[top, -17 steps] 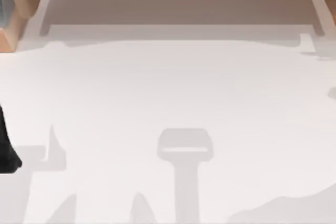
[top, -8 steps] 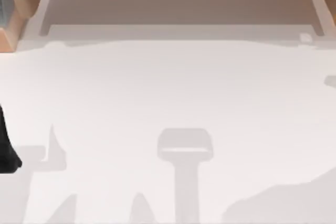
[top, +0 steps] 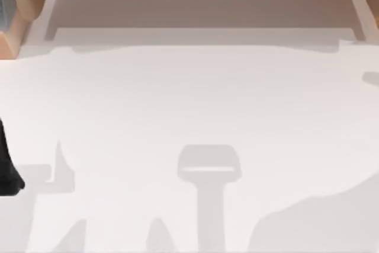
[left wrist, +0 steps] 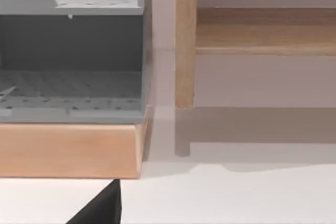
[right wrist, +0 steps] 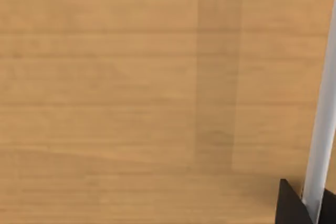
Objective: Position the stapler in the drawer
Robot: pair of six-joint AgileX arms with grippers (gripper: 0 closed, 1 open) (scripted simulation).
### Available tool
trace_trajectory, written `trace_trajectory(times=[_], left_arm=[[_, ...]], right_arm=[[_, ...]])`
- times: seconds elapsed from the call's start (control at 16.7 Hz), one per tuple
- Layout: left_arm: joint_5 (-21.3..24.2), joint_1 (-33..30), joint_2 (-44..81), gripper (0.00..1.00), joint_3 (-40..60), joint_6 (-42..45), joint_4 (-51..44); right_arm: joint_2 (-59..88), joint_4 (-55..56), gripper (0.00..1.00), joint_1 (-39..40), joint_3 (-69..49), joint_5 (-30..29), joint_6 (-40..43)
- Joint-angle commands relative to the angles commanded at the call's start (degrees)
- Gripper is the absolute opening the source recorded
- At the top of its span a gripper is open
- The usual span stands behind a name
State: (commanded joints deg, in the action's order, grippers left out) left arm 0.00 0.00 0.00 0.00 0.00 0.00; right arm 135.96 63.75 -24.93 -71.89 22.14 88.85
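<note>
White table [top: 189, 105] from above, grey shelf unit [left wrist: 71, 51] at left wrist, wood panel [right wrist: 105, 77] at right wrist, tool states unclear.

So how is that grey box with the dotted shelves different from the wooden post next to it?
The grey box with perforated shelves is wide, hollow and open at the front; the light wooden post is narrow, solid and tall. The box is dull grey, the post pale brown with a wood grain. The box sits on a thick wooden plinth; I cannot tell what the post rests on. Both stand upright, side by side, with a narrow gap between them.
</note>
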Motion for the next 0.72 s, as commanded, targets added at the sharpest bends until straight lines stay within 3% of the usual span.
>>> trace_trajectory(times=[0.06,0.72], left_arm=[[0.0,0.0,0.0,1.0,0.0,0.0,0.0],[0.0,0.0,0.0,1.0,0.0,0.0,0.0]], right_arm=[[0.0,0.0,0.0,0.0,0.0,0.0,0.0],[0.0,0.0,0.83,0.0,0.0,0.0,0.0]])
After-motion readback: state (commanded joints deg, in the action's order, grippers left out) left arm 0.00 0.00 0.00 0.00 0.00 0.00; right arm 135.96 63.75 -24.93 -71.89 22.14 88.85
